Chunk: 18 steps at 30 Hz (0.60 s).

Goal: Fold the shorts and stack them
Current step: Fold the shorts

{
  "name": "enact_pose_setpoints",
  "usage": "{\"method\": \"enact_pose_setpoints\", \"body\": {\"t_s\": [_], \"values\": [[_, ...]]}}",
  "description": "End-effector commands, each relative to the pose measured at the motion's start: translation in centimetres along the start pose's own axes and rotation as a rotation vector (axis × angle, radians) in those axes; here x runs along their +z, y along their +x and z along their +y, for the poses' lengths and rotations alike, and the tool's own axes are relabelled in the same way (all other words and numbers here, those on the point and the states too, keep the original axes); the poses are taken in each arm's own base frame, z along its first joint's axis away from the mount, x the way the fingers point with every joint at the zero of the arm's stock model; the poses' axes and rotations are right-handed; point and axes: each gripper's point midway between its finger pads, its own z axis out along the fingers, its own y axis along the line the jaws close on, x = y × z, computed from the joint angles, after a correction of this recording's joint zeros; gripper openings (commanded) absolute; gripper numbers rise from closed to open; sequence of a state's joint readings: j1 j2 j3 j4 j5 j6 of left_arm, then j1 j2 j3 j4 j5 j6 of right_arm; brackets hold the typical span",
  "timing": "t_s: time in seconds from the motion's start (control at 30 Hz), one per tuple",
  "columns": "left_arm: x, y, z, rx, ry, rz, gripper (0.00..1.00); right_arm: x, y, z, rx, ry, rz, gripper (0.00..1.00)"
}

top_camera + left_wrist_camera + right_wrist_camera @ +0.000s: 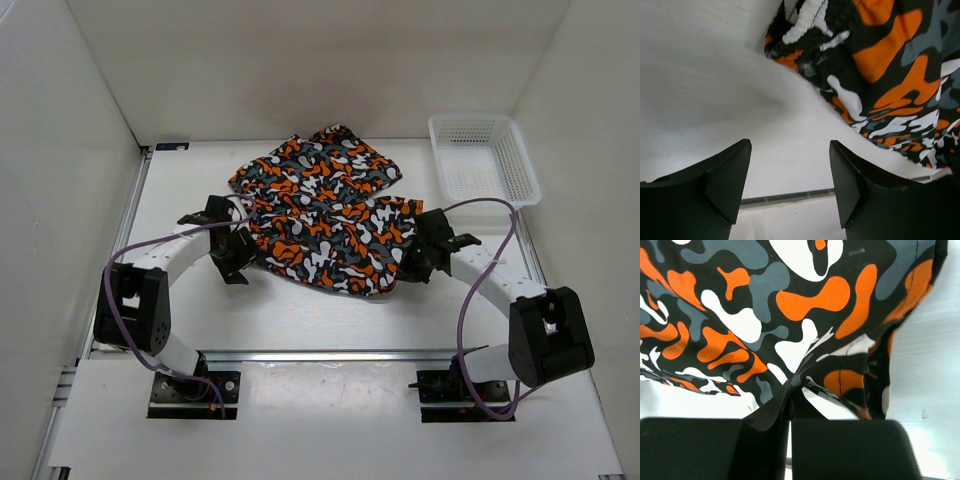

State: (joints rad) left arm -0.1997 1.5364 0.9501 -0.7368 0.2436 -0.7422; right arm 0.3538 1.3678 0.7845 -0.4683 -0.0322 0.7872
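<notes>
I see the shorts (320, 215) lying rumpled on the table (300, 315), spread from centre toward the back. The white mesh basket (520, 150) sits at the back-right corner, apart from them. R gripper (415, 262) is at the shorts' right edge, and its wrist cam shows the fingers clamped together w/ a fold of the print fabric pinched btwn them. L gripper (790, 145) is by the shorts' left edge, released. Its jaws stand apart w/ only bare table btwn them, and the fabric lies just ahead and to the right.
</notes>
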Motion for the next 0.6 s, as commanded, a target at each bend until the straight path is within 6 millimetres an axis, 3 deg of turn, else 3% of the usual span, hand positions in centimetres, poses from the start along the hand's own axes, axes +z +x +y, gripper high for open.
{"method": "enact_pose_setpoints", "body": {"t_s": [0.0, 0.27, 0.4, 0.57], "values": [[0.5, -2.1, -0.8, -0.018, 0.005, -0.090, 0.73, -0.9, -0.4, 0.3, 0.006, -0.020, -0.043, 0.00], [4.3, -4.7, -0.5, -0.030, -0.074, -0.095, 0.60, -1.5, 0.1, -0.1, 0.006, -0.024, -0.047, 0.00], [5.0, -5.9, -0.8, -0.021, -0.091, -0.109, 0.60, -2.1, 0.0, -0.3, -0.004, -0.028, -0.066, 0.00], [4.9, -5.8, -0.6, -0.033, -0.098, -0.117, 0.56, -2.2, 0.4, -0.9, -0.004, -0.017, -0.068, 0.00]]}}
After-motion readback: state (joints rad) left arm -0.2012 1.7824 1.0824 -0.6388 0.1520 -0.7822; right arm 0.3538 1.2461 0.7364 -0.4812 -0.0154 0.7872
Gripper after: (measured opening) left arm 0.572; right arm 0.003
